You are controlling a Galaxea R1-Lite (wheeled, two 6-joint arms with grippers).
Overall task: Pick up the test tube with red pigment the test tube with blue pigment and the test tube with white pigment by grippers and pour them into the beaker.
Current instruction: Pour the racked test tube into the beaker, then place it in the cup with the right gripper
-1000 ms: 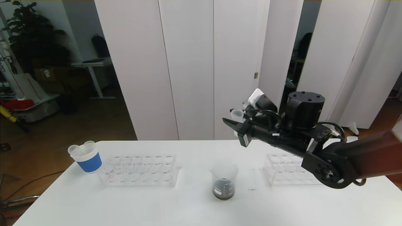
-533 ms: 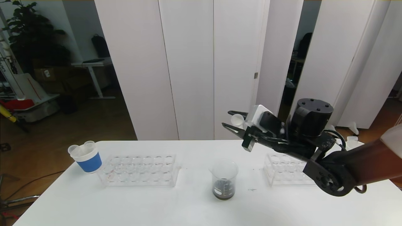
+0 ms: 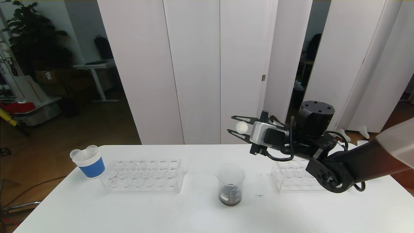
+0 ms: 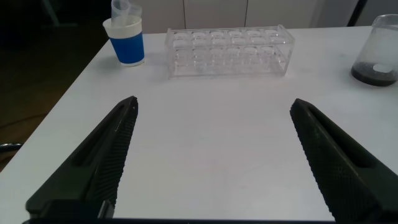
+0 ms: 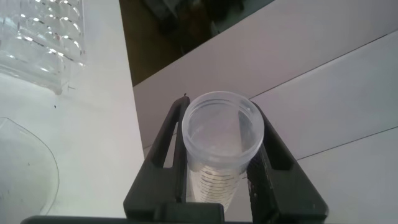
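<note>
My right gripper (image 3: 233,124) is shut on the test tube with white pigment (image 3: 241,127), a clear tube with ridged graduation lines. It holds the tube in the air, above and a little right of the beaker (image 3: 230,186). In the right wrist view the tube (image 5: 221,134) shows its open mouth between the fingers, and its inside looks pale. The beaker stands mid-table with dark liquid at the bottom. My left gripper (image 4: 214,109) is open and empty, low over the table's near left part. The red and blue tubes are not in view.
A clear tube rack (image 3: 142,174) stands left of the beaker. A second rack (image 3: 296,176) lies under my right arm. A blue-and-white paper cup (image 3: 90,161) holding clear tubes stands at the far left corner. White wall panels rise behind the table.
My right wrist has rolled with the tube in it, and the hand has levelled out. The tube has stayed above the beaker's right side. Nothing on the table has moved.
</note>
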